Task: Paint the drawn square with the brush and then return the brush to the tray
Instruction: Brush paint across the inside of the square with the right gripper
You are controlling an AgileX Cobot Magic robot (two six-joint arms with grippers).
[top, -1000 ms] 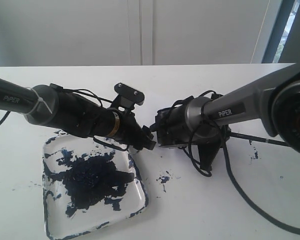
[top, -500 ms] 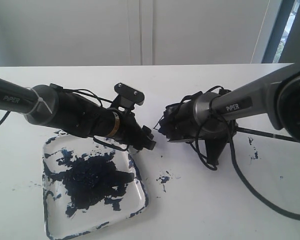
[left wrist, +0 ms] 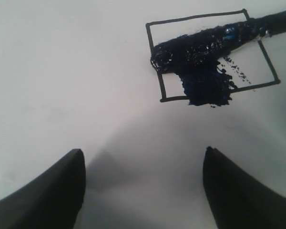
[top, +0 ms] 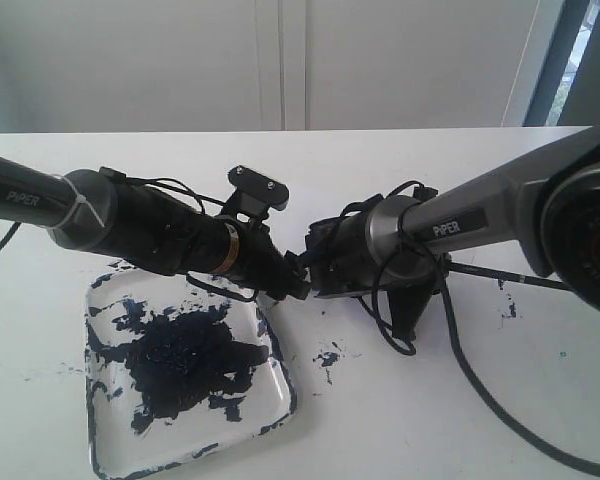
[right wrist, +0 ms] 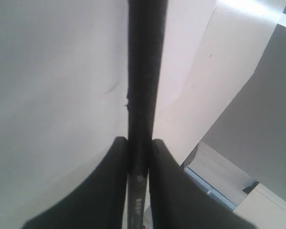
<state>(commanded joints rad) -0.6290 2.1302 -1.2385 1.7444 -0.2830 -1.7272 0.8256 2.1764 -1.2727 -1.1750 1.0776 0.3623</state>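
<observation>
Jaws of right gripper (right wrist: 139,157) clamp the brush (right wrist: 144,86) so its tip lays paint across the drawn square (left wrist: 257,67); left gripper (left wrist: 143,151) waits, fingers (left wrist: 47,195) apart

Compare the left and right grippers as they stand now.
The left gripper is open and empty; the right gripper is shut on the brush. The left gripper faces the drawn square without touching it; the right gripper reaches it through the brush, whose paint-laden tip lies across the square. Both have dark fingers.
</observation>
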